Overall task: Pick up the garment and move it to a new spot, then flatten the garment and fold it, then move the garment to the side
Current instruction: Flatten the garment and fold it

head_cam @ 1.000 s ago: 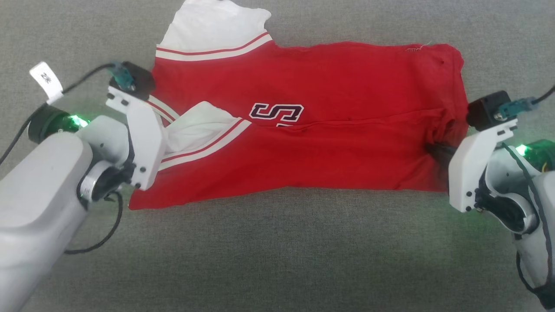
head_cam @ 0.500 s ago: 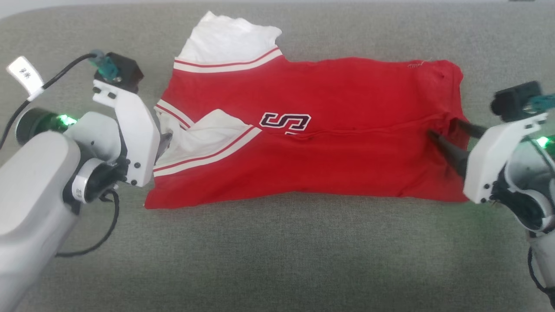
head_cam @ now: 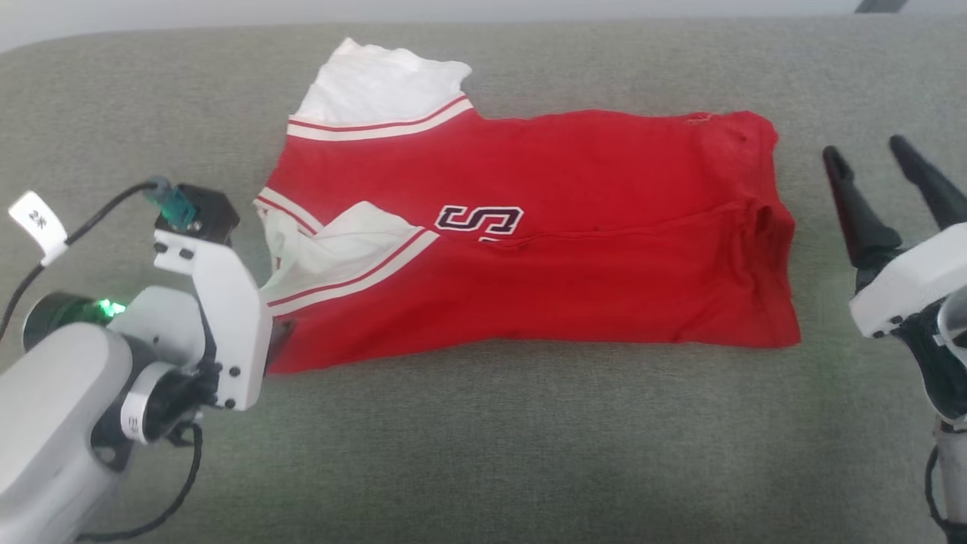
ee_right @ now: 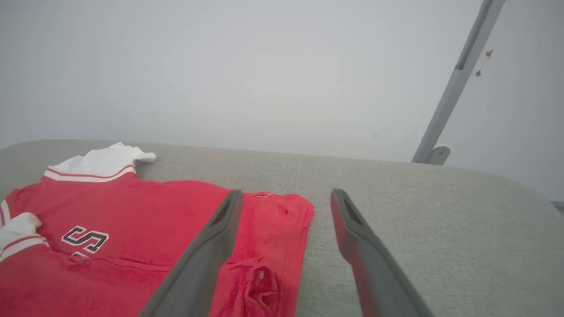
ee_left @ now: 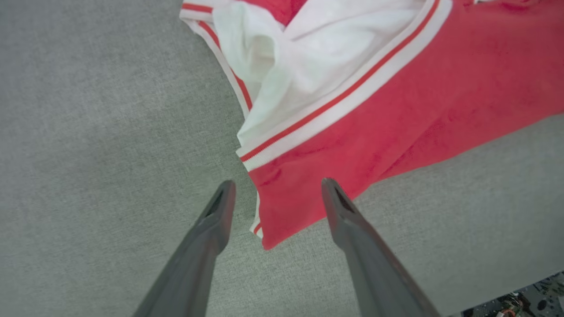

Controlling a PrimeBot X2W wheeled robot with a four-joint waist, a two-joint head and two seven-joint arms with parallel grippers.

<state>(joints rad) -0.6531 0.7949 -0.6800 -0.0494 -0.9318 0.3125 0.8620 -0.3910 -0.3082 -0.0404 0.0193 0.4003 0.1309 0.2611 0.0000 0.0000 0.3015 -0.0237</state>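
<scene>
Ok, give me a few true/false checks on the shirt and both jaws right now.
1. The garment lies folded on the grey padded surface. True.
2. The right jaws are clamped on its hem. False: they stand open, clear of the cloth, off its right end.
3. The left jaws are open at its near left corner. True.
4. Both white sleeves are tucked out of sight. False: the far sleeve sticks out, the near sleeve lies on the red front.

Grey padded surface, pale wall behind

The woven grey surface (head_cam: pixel 483 453) curves down at its far edge. Beyond it is a plain pale wall (ee_right: pixel 264 66), crossed by a slanted grey pole (ee_right: pixel 458 75).
</scene>
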